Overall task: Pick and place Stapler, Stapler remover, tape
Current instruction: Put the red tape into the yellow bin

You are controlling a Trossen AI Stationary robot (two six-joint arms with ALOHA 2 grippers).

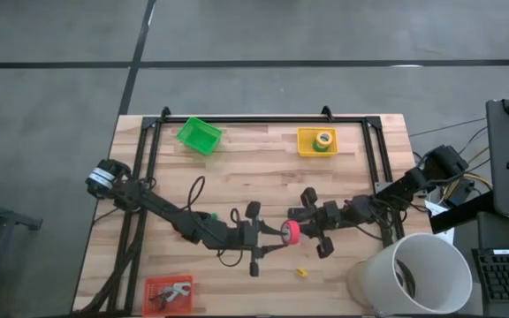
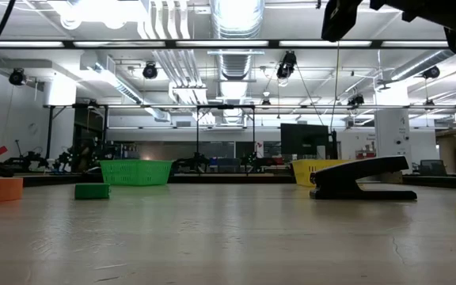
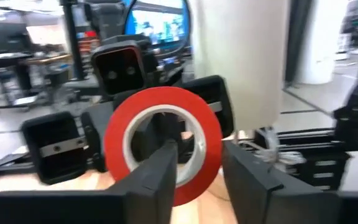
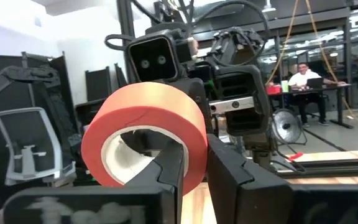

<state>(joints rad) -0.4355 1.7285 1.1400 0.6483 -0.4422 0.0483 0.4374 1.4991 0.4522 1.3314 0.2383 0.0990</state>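
Observation:
A red tape roll (image 1: pixel 290 232) hangs in the air over the middle of the table, between my two grippers. My left gripper (image 1: pixel 263 237) reaches it from the left and my right gripper (image 1: pixel 306 225) from the right; only the right one is shut on it. The black stapler (image 2: pixel 362 178) lies flat on the table to the right in the low view; in the high view I cannot pick it out beneath the arms. A red tray (image 1: pixel 168 290) at the near left holds a silvery tool. My left gripper (image 3: pixel 197 155) is opening to let go of the roll's wall (image 3: pixel 209 163), one finger (image 3: pixel 160 171) inside the hole and one (image 3: pixel 253 183) outside. The fingers come level from the table's left. The roll stands on edge, lifted clear. My right gripper (image 4: pixel 194 155) pinches the roll's wall (image 4: pixel 194 134) on the other side, one finger (image 4: pixel 169 171) inside the hole and one (image 4: pixel 235 174) outside. The fingers come level from the table's right. The roll is clear of the table.
A green basket (image 1: pixel 200 135) and a yellow basket (image 1: pixel 316 141) holding a green tape roll (image 1: pixel 323 140) sit at the far edge. A white bucket (image 1: pixel 418 274) stands at the near right corner. A small yellow piece (image 1: pixel 301 272) and a green block (image 2: pixel 92 190) lie on the table.

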